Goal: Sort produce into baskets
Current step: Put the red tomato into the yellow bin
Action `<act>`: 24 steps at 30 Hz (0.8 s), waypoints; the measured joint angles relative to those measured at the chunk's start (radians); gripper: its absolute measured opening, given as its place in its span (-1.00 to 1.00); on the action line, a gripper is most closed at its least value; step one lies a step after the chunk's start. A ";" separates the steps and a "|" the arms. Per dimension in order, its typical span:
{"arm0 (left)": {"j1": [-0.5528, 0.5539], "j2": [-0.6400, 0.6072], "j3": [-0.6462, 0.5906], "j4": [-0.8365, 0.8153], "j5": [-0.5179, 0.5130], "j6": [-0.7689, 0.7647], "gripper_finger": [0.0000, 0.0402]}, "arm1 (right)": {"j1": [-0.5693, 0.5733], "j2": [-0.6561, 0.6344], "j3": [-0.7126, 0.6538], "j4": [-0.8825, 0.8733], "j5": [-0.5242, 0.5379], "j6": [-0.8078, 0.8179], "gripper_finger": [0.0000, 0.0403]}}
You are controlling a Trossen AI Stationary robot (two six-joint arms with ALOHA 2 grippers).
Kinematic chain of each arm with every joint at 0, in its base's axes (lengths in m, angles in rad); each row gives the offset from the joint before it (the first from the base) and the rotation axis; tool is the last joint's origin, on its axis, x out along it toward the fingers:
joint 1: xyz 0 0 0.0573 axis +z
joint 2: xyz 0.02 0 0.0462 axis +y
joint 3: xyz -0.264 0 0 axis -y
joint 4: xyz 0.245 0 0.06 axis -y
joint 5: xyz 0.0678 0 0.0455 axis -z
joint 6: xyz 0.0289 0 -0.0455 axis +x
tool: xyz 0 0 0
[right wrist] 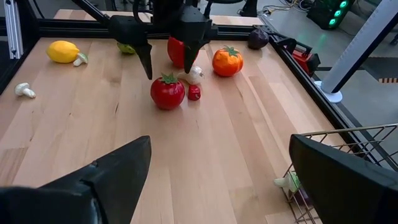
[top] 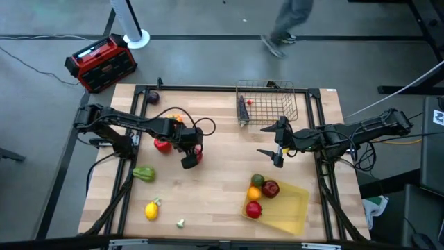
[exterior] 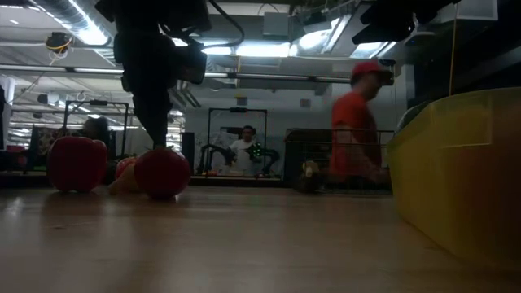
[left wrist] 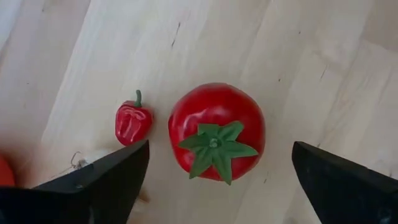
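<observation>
Left gripper (left wrist: 214,180) is hovering over the tomato (left wrist: 216,132) on the bench (top: 222,180), fingers spread, fruit centred between them. Right gripper (top: 277,146) is waiting open near the wire basket (top: 267,104).

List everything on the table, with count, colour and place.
Tomato: 1, red, between left pincer's fingers.
Chili: 1, red, beside tomato.
Red pepper: 1, left of tomato.
Orange fruit: 1, near the red pepper.
Eggplant: 1, purple, far left corner.
Green pepper: 1, left side.
Lemon: 1, yellow, near left.
Mushroom: 2, white, near edge.
Wire basket: 1, far centre-right.
Tray: 1, yellow, near right, holding four fruits.
Left pincer: open over tomato.
Right pincer: open, right of centre.
</observation>
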 joint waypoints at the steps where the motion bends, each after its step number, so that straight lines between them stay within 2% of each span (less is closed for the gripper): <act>1: 0.000 0.000 0.000 0.001 0.000 0.001 0.96 | 0.000 0.000 0.000 0.000 0.000 0.000 0.87; 12: -0.031 0.101 0.000 0.027 -0.032 0.019 0.95 | 0.000 0.000 0.000 0.000 0.000 0.000 0.87; 24: -0.056 0.186 0.000 0.063 -0.053 -0.060 0.95 | 0.000 0.000 0.000 0.000 0.000 0.000 0.87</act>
